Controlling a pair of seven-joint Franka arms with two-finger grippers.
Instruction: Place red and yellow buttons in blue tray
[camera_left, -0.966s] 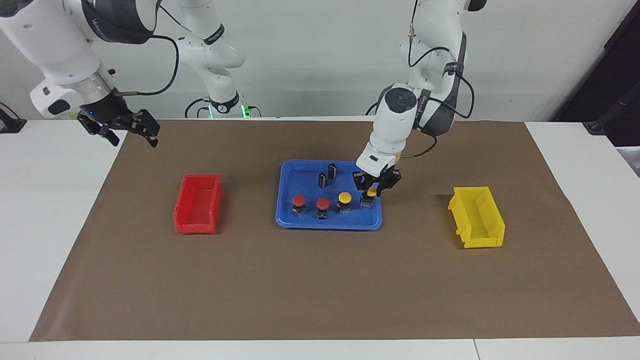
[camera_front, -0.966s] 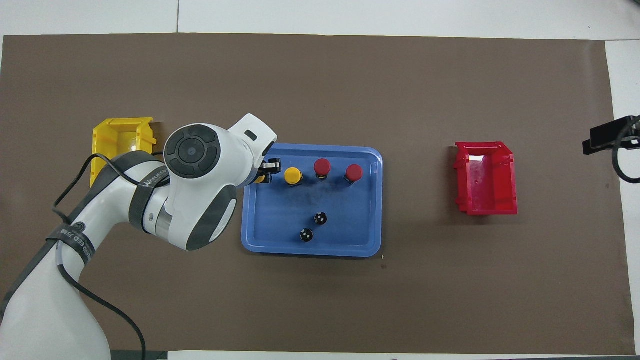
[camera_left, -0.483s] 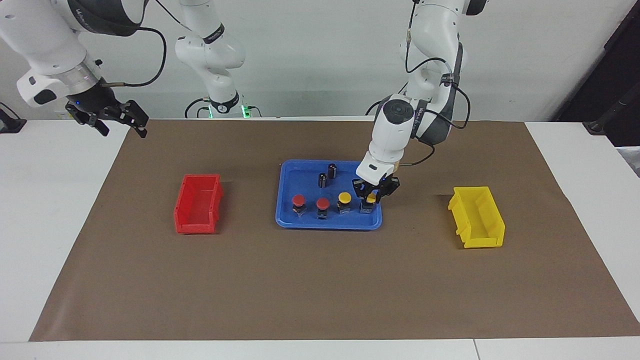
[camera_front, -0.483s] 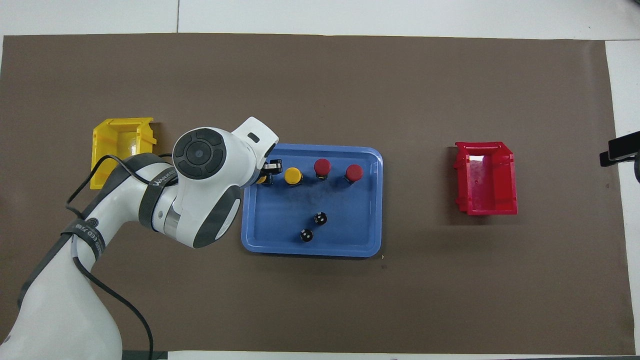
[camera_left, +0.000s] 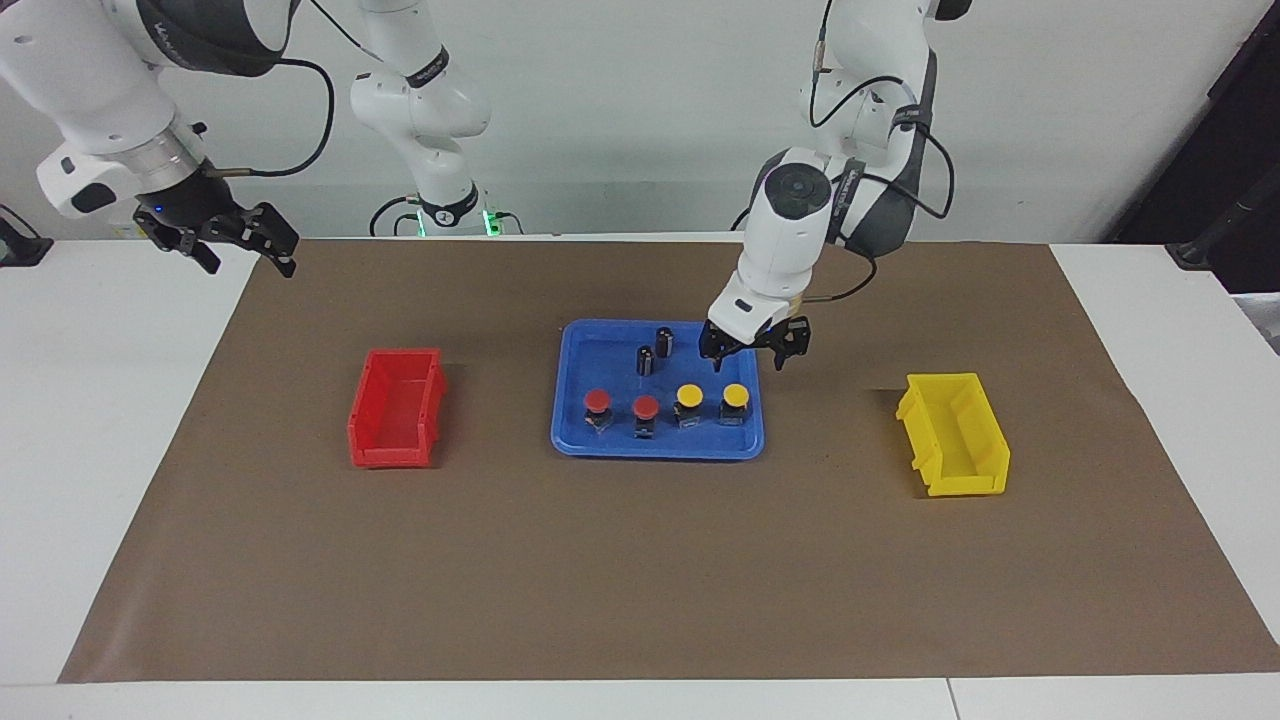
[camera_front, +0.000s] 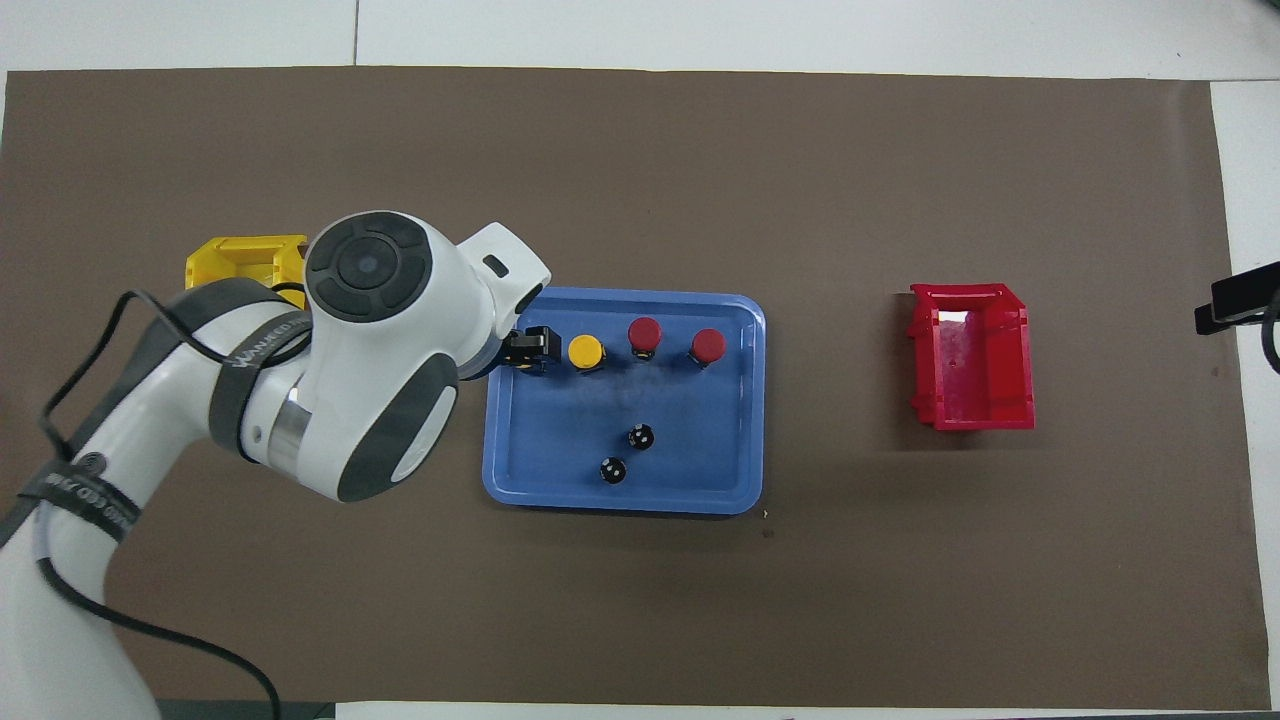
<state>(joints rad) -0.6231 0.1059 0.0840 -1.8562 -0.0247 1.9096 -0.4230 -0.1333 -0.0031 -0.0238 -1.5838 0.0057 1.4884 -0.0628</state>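
Note:
The blue tray (camera_left: 602, 352) lies mid-table and also shows in the overhead view (camera_front: 560, 440). Four buttons stand in a row in it, along its edge farthest from the robots: two red-capped buttons (camera_left: 597, 401) (camera_left: 646, 405) and two yellow-capped ones (camera_left: 688, 396) (camera_left: 736, 394). My left gripper (camera_left: 750, 358) is open and empty, raised just above the end yellow button. In the overhead view the left gripper (camera_front: 525, 352) covers that button; the other yellow button (camera_front: 586, 351) and both red buttons (camera_front: 644, 332) (camera_front: 709, 345) show. My right gripper (camera_left: 225, 243) waits open, high by the mat's side edge.
Two capless dark cylinders (camera_left: 646, 360) (camera_left: 664, 341) stand in the tray nearer to the robots. A red bin (camera_left: 396, 406) sits toward the right arm's end, a yellow bin (camera_left: 955, 434) toward the left arm's end. The brown mat (camera_left: 640, 560) covers the table.
My left gripper has let go of the yellow button, opened and risen; the button now stands in the tray. My right gripper drew back toward its end a second ago, then held still.

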